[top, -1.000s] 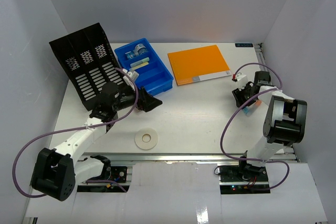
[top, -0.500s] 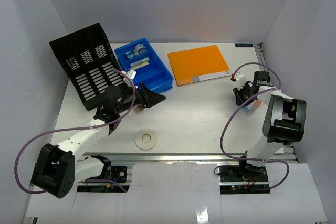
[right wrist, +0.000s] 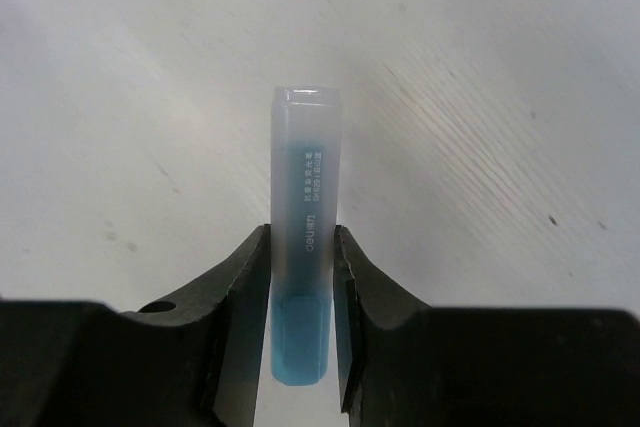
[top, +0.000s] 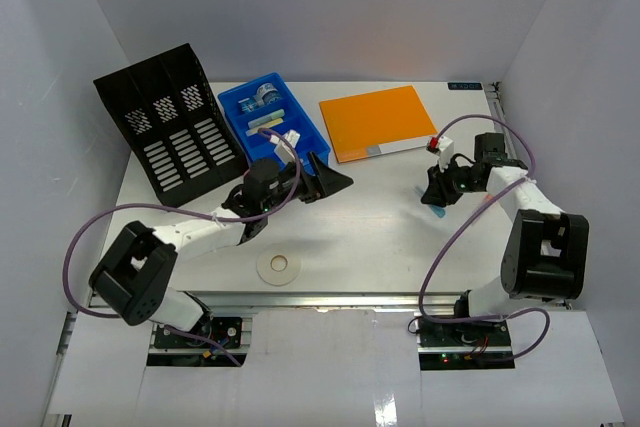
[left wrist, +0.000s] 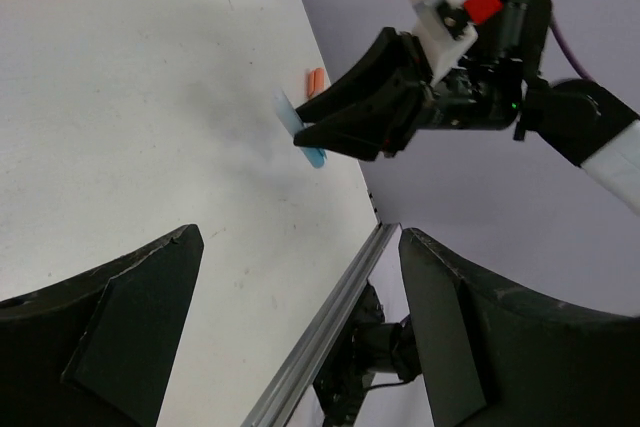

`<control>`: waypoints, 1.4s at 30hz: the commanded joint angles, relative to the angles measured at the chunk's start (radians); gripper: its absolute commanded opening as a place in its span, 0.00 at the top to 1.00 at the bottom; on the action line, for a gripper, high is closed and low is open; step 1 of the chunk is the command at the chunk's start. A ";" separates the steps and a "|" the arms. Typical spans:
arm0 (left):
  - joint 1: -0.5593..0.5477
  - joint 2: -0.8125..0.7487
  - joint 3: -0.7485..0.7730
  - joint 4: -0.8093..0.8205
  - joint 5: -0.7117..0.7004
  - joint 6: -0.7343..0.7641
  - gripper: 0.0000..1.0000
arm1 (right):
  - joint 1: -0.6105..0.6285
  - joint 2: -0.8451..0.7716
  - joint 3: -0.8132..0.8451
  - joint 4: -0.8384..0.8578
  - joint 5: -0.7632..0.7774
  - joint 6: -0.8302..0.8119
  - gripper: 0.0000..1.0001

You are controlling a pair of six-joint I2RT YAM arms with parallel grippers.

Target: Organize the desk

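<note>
The white desk (top: 380, 232) holds all the items. My right gripper (top: 436, 199) is shut on a blue highlighter (right wrist: 305, 147) with a clear cap, low over the desk's right side. The left wrist view shows the same highlighter (left wrist: 298, 122) in the right gripper (left wrist: 305, 132), tilted, its tip close to the desk. My left gripper (top: 335, 181) is open and empty, held above the middle of the desk in front of the blue tray (top: 300, 152). Its jaws stand wide apart in the left wrist view (left wrist: 300, 237).
A black slotted file rack (top: 165, 127) stands at the back left. An orange folder (top: 378, 122) lies at the back, right of the tray, which holds several small items. A white tape roll (top: 279, 266) lies near the front rail. A small orange piece (left wrist: 315, 79) lies near the right edge.
My left arm has swung right and forward, from near the file rack to the middle of the desk. My right gripper has moved a little left with the highlighter.
</note>
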 commanded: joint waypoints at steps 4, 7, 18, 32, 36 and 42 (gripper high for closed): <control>-0.084 0.159 0.134 0.062 -0.137 -0.050 0.11 | 0.131 -0.134 -0.016 -0.017 -0.279 0.146 0.88; -0.112 0.238 0.189 0.057 -0.178 -0.082 0.12 | 0.154 -0.169 -0.039 0.037 -0.297 0.180 0.88; -0.180 0.457 0.391 0.026 -0.240 -0.120 0.20 | 0.156 -0.217 -0.082 0.122 -0.247 0.219 0.90; -0.208 0.527 0.441 0.031 -0.232 -0.139 0.46 | 0.163 -0.224 -0.110 0.224 -0.123 0.329 0.91; -0.213 0.541 0.475 0.013 -0.228 -0.134 0.49 | 0.176 -0.226 -0.117 0.250 -0.096 0.367 0.91; -0.220 0.554 0.507 0.005 -0.219 -0.139 0.56 | 0.193 -0.235 -0.136 0.295 -0.061 0.400 0.90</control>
